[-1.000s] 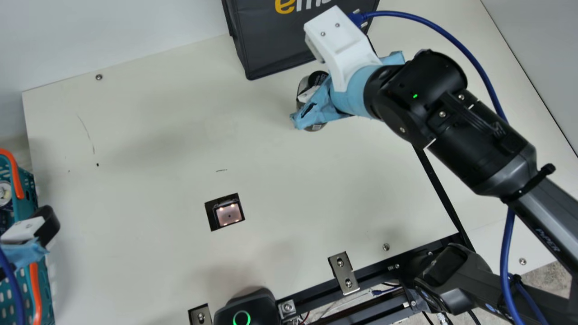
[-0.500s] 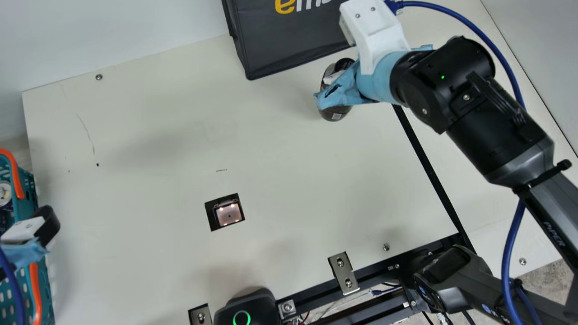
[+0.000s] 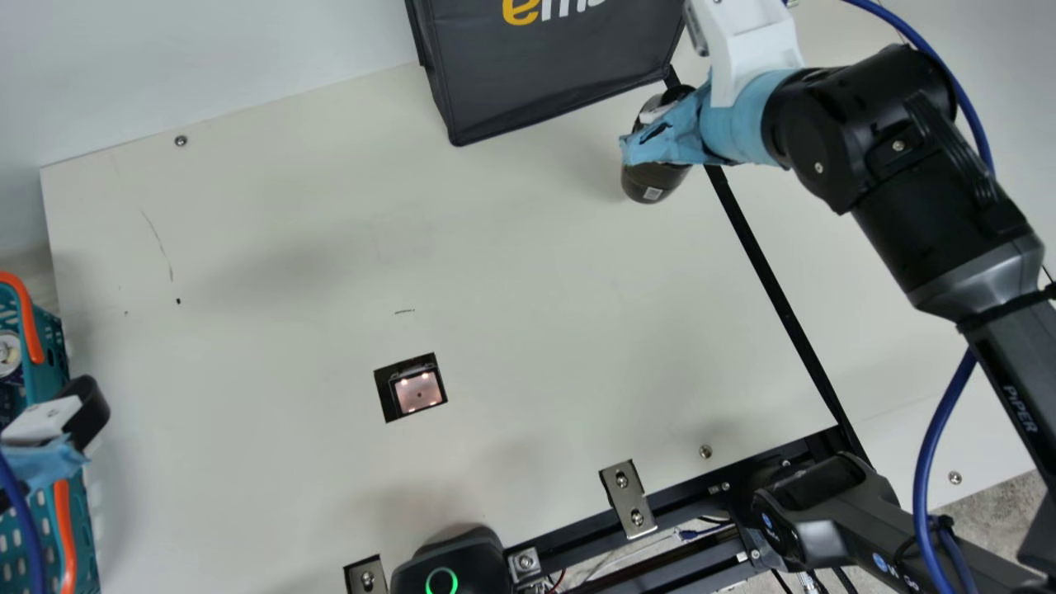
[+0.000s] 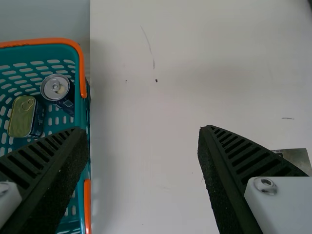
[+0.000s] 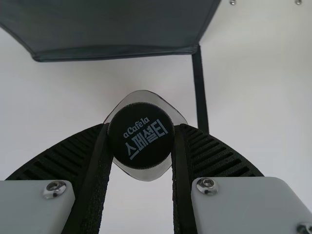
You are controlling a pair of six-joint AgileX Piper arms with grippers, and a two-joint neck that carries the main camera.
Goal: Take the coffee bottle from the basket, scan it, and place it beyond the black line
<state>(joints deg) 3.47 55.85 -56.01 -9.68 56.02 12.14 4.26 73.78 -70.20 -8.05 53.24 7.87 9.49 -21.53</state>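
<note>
Here, at the left edge of the main view, the left gripper (image 3: pixel 51 422) hangs by the teal basket (image 3: pixel 78 528), its fingers spread wide. The scanner window (image 3: pixel 418 392) sits below centre, the dark bag (image 3: pixel 544 78) at the top. At upper right, the right gripper (image 3: pixel 652 142) pinches the coffee bottle (image 3: pixel 653 180), just left of the black line (image 3: pixel 767 276).

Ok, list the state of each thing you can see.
Coffee bottle: capped, gripped
Right gripper: closed on the bottle
Left gripper: open, empty
Scanner: lit
Teal basket: uncovered, partly filled
Drink can: upright
Rectangular tin: lid closed
Black bag: standing
</note>
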